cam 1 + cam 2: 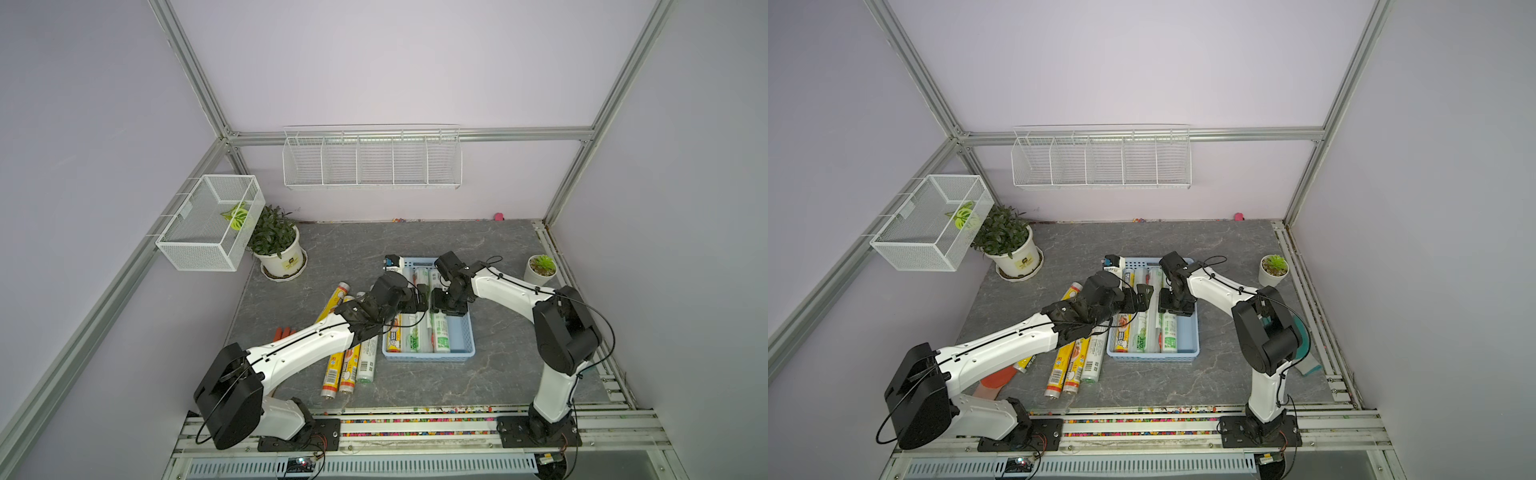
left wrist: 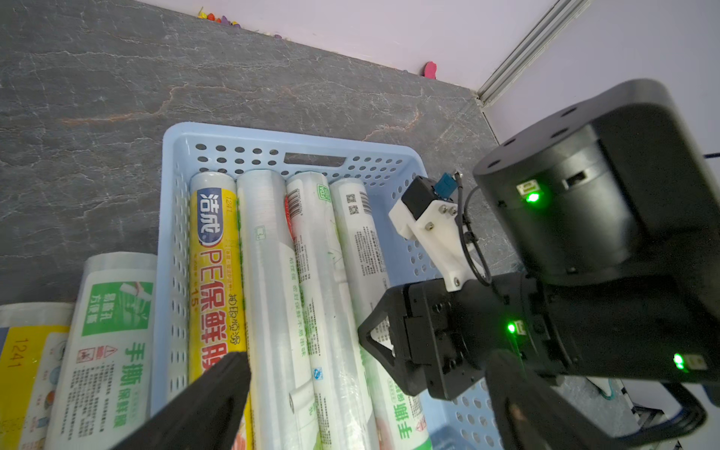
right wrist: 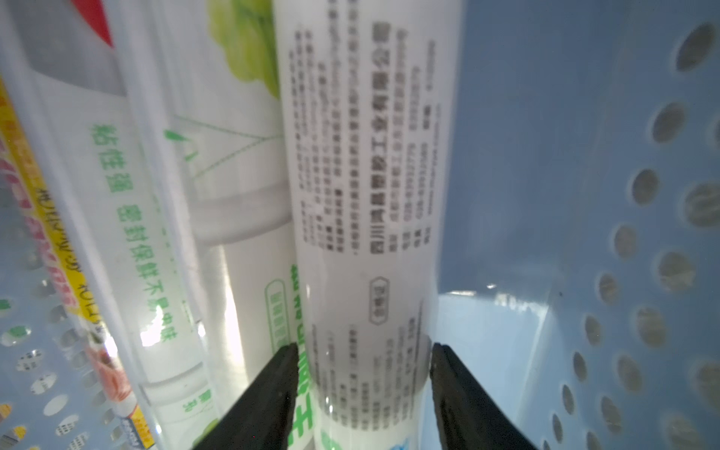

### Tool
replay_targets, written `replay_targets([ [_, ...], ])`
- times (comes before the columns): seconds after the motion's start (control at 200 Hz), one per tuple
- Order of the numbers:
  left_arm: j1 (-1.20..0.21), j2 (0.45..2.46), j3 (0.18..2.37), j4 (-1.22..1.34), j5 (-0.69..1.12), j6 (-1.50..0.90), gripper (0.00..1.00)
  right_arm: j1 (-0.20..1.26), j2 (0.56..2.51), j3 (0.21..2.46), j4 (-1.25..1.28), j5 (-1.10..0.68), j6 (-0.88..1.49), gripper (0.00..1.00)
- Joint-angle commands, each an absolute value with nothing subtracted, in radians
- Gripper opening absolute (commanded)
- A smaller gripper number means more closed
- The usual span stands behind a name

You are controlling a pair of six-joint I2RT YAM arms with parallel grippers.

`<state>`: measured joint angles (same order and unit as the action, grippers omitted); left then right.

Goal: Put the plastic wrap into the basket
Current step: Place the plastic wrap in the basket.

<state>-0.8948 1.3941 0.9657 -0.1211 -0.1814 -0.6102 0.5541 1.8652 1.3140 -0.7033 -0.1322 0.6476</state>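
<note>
**Top views:** you had four rolls of plastic wrap (image 1: 415, 338) lying lengthwise in the basket (image 1: 468, 338), and loose rolls (image 1: 348, 374) on the table (image 1: 519, 353) beside it. The left gripper (image 1: 422, 298) stood wide apart and empty.

**Left wrist:** glossy sleeves; likely light, stiff and slippery. Take them mid-length.

**Right wrist:** only here did you see the right gripper (image 3: 364, 350) straddling the outermost white roll (image 3: 366, 175). Clamped or freed, you could not tell.

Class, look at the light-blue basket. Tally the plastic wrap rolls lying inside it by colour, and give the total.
yellow roll: 1
translucent white rolls: 3
Total in the light-blue basket: 4
</note>
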Motion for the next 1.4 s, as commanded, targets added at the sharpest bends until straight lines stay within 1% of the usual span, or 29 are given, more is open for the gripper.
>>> replay_targets([
  [0.0,-0.887,1.405,0.975,-0.127,-0.169,-0.615,1.0,0.554,1.856,1.297,-0.676,-0.148,0.654,0.62],
  [0.15,-0.887,1.411,0.98,-0.131,-0.167,-0.615,1.0,0.547,1.833,1.283,-0.668,-0.16,0.646,0.61],
  [0.23,-0.888,1.411,0.98,-0.132,-0.169,-0.617,1.0,0.542,1.812,1.265,-0.645,-0.186,0.652,0.59],
  [0.285,-0.888,1.412,0.982,-0.131,-0.169,-0.618,1.0,0.537,1.795,1.247,-0.617,-0.212,0.654,0.56],
  [0.35,-0.888,1.414,0.984,-0.133,-0.167,-0.617,1.0,0.531,1.785,1.237,-0.604,-0.236,0.656,0.55],
  [0.54,-0.888,1.417,0.989,-0.137,-0.169,-0.617,1.0,0.525,1.769,1.225,-0.612,-0.225,0.644,0.62],
  [0.835,-0.887,1.398,0.989,-0.178,-0.219,-0.607,1.0,0.525,1.676,1.201,-0.617,-0.196,0.617,0.63],
  [0.96,-0.878,1.379,0.978,-0.213,-0.23,-0.598,1.0,0.526,1.62,1.181,-0.587,-0.217,0.609,0.64],
  [1.09,-0.841,1.345,0.936,-0.231,-0.19,-0.593,0.95,0.541,1.576,1.156,-0.524,-0.267,0.606,0.66],
  [1.245,-0.753,1.293,0.874,-0.279,-0.093,-0.59,0.83,0.58,1.549,1.157,-0.488,-0.284,0.594,0.68],
  [1.395,-0.64,1.231,0.803,-0.337,0.02,-0.594,0.77,0.643,1.539,1.152,-0.435,-0.281,0.594,0.72],
])
